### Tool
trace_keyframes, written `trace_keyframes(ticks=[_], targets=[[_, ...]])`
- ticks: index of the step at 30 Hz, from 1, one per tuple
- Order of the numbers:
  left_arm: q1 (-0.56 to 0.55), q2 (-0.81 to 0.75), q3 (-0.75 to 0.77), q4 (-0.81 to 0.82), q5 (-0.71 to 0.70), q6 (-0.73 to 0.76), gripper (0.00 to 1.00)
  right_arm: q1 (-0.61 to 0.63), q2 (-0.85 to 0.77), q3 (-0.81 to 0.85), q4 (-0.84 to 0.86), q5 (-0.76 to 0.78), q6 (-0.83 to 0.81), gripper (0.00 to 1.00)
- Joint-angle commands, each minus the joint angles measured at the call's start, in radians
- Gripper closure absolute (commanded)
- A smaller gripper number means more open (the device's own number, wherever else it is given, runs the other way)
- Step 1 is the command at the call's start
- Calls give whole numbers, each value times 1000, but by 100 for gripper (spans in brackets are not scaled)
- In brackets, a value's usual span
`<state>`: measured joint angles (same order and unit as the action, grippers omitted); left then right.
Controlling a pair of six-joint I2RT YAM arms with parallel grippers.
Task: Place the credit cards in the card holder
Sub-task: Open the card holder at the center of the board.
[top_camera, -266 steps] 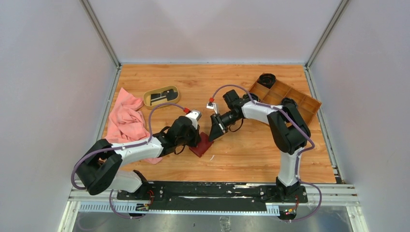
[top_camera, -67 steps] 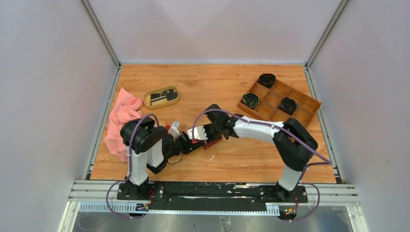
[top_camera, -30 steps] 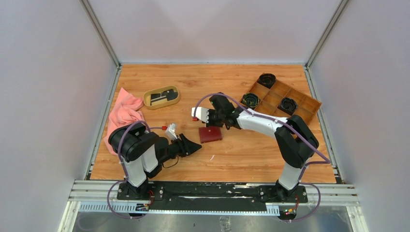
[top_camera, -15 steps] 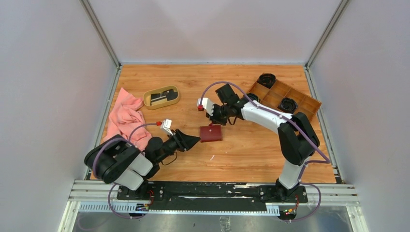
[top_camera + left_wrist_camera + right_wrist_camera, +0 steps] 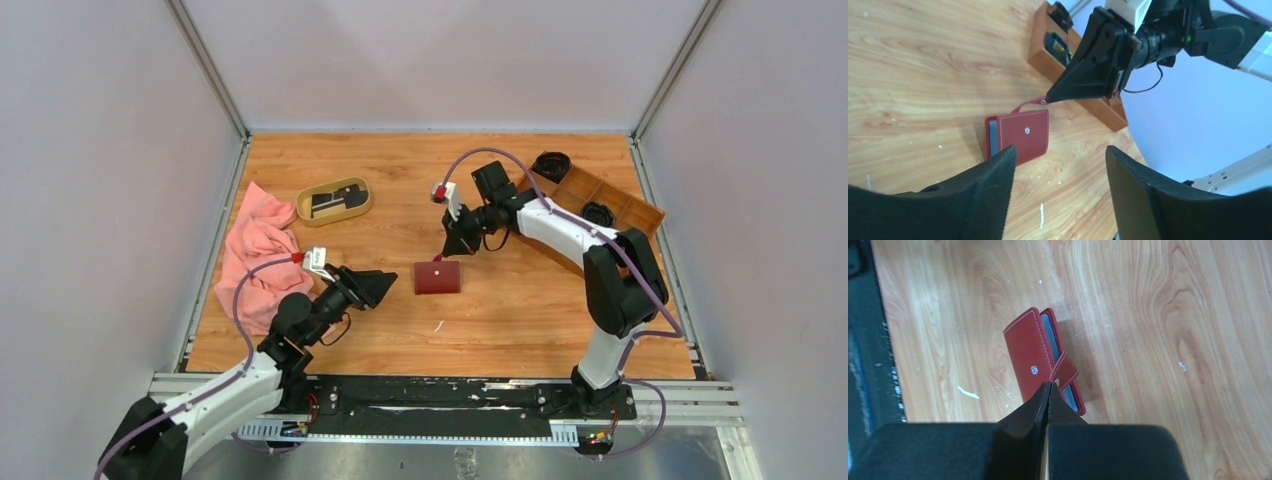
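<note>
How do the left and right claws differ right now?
The left claw is open and empty; the right claw is shut, apparently pinching the snap tab of the card holder. The left claw sits clear of the card holder; the right claw's tips meet it. Both point at the card holder.

No readable text, label, brand or number appears anywhere, including on the card holder (image 5: 437, 277).

Dark red card holder (image 5: 437, 277), pale stitching, silver snap; orange-brown wood-grain bench (image 5: 400, 170); pink cloth (image 5: 255, 255).
</note>
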<state>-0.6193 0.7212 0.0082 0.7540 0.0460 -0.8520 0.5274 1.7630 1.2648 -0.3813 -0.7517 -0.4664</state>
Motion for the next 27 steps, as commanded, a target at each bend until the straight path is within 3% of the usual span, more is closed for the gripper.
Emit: trace_keyframes(ticks=[1,6,17,27], targets=[[-5,-132,-28,-197,-88,25,28,-37,-27,-1,35,-136,137,100],[-5,-133,-14,-196,-84,-66,1,-80,-85,-73,151,-179,261,100],[-5,-16,107,-193,-3,-234,1,-174,-159,-246,480,-195,589,100],[-14,196,157,-193,-14,-224,7,-184,-27,-245,513,-246,742,100]])
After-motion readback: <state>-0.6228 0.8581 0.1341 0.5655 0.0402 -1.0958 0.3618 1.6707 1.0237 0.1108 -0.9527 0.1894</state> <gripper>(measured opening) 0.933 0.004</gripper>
